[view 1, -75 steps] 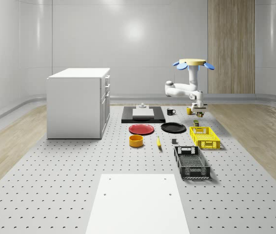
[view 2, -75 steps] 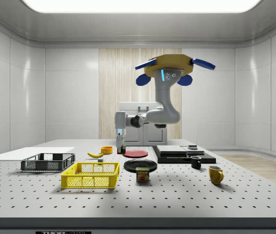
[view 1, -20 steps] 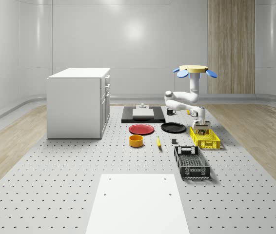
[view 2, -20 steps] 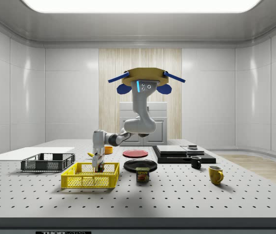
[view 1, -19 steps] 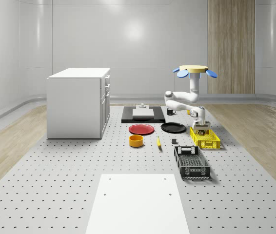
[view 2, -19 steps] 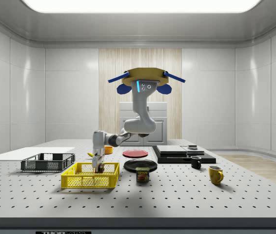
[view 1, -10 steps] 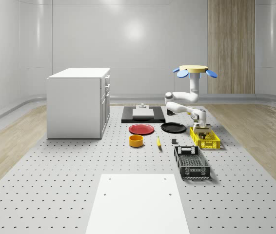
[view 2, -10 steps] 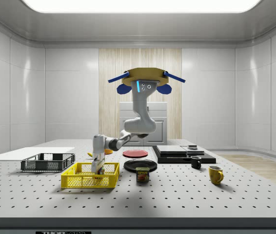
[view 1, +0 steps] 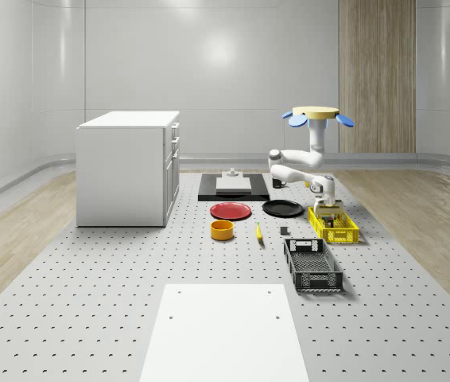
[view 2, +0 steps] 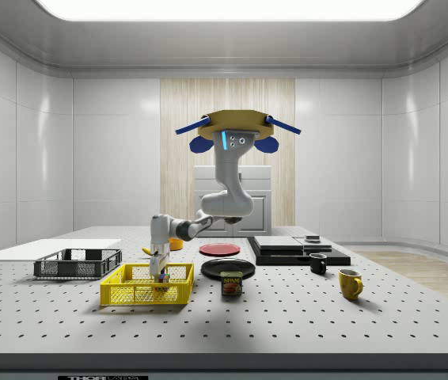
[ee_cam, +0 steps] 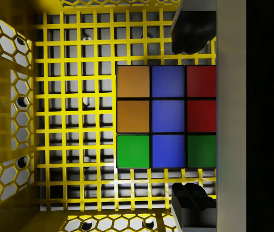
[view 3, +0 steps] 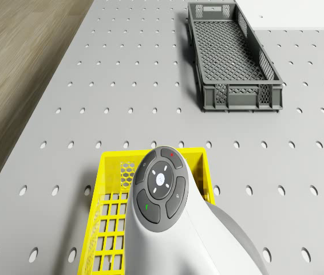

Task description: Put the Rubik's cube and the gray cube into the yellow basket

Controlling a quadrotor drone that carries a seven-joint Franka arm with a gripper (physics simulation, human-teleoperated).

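Note:
The Rubik's cube [ee_cam: 151,116] lies on the mesh floor of the yellow basket [ee_cam: 69,121], mixed-colour face up. My gripper [ee_cam: 190,117] is open just above it, and its dark fingers [ee_cam: 190,34] stand clear of the cube's two sides. The drone [view 1: 316,114] hovers above the table behind the yellow basket [view 1: 344,235], with the arm bent down into it. From the side, the gripper [view 2: 159,269] hangs inside the basket [view 2: 129,294]. A small gray cube [view 1: 285,231] sits on the table to the whole-scene view's left of the basket.
A black crate [view 1: 312,265] stands just in front of the basket. Nearby are a black plate [view 1: 282,208], a red plate [view 1: 231,211], an orange bowl [view 1: 222,230] and a banana [view 1: 258,231]. A can [view 2: 231,283] and mugs [view 2: 350,283] stand to the side view's right. A white cabinet [view 1: 129,167] stands far left.
The gripper carried the Rubik's cube down into the yellow basket, let go of it and has risen slightly. The drone has stayed in place over the last second.

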